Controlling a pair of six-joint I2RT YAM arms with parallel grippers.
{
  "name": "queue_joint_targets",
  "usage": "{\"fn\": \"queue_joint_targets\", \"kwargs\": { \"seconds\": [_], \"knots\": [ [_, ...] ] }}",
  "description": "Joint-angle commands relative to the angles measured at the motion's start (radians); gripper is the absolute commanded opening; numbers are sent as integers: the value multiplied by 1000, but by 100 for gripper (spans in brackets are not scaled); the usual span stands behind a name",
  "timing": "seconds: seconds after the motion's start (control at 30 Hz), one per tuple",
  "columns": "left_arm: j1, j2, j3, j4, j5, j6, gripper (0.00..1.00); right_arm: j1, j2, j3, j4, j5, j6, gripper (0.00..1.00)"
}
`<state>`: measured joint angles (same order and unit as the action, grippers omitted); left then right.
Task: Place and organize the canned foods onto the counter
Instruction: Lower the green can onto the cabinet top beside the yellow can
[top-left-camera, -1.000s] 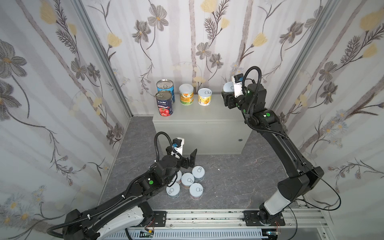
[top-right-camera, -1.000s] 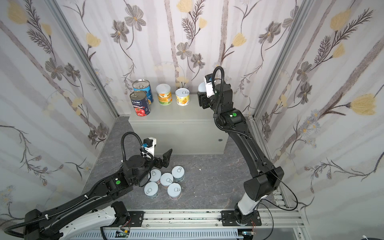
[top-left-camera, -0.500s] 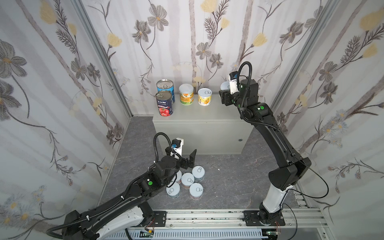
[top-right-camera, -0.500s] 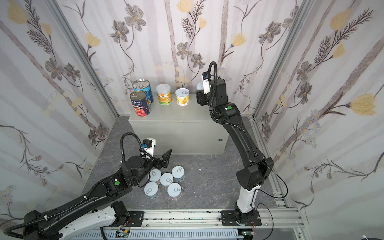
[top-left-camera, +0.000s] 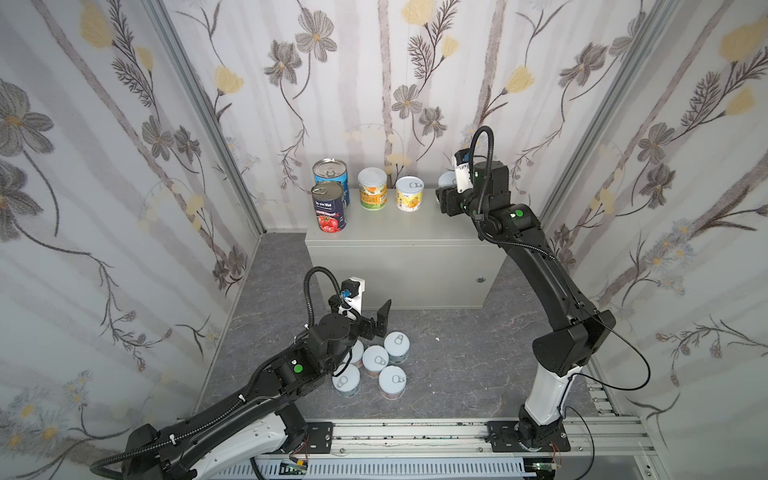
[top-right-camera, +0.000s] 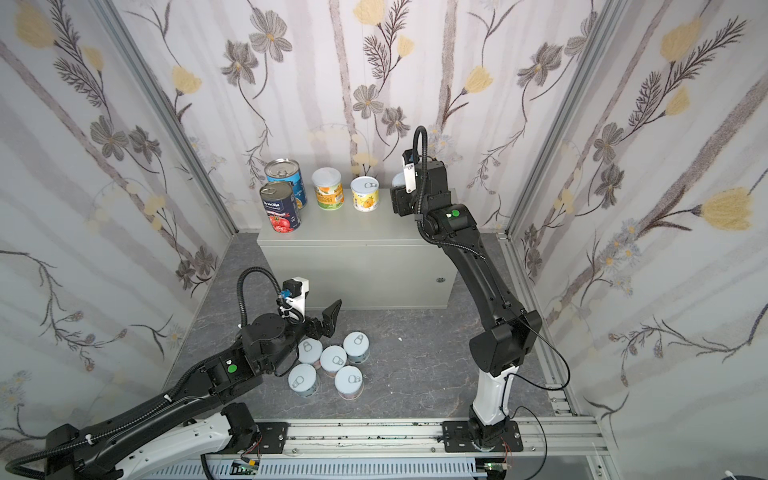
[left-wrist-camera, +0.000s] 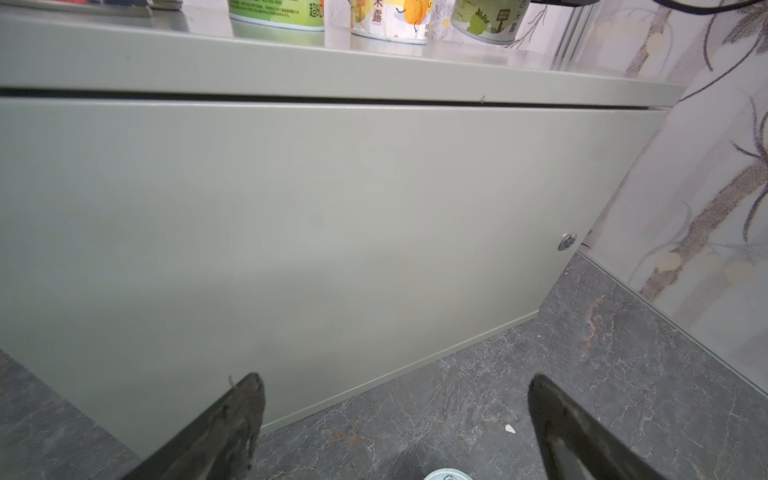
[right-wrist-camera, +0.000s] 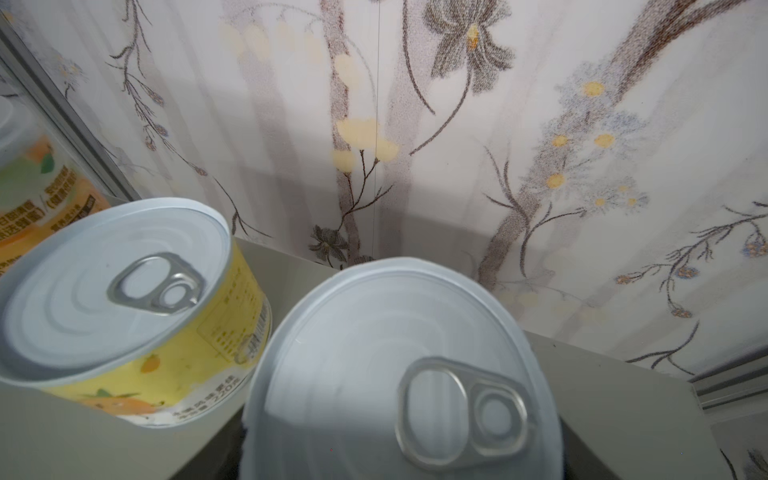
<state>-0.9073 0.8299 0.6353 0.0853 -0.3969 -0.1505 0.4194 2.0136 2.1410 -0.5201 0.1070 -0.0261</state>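
The counter is a light-grey metal box. A navy tomato can, a blue can, a green-and-orange can and a yellow can stand along its back left. My right gripper is shut on a pale-lidded, green-labelled can, just right of the yellow can and low over the counter top. My left gripper hangs open and holds nothing, above several pale-lidded cans on the floor.
The dark marbled floor lies in front of the counter, with a small white scrap on it. Wallpapered walls close in on three sides. A metal rail carrying both arm bases runs along the front.
My right gripper has carried its can leftward along the back of the counter, closer to the yellow can. The left arm has stayed still.
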Motion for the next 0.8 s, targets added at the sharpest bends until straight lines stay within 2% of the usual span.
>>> {"fn": "queue_joint_targets", "kwargs": {
  "seconds": [0.0,0.77],
  "knots": [
    [3,0,-2,9,-15,-6,100,0,5,14,37,6,10,67],
    [2,15,3,14,-13,0,100,0,28,14,4,-6,19,71]
  ]
}}
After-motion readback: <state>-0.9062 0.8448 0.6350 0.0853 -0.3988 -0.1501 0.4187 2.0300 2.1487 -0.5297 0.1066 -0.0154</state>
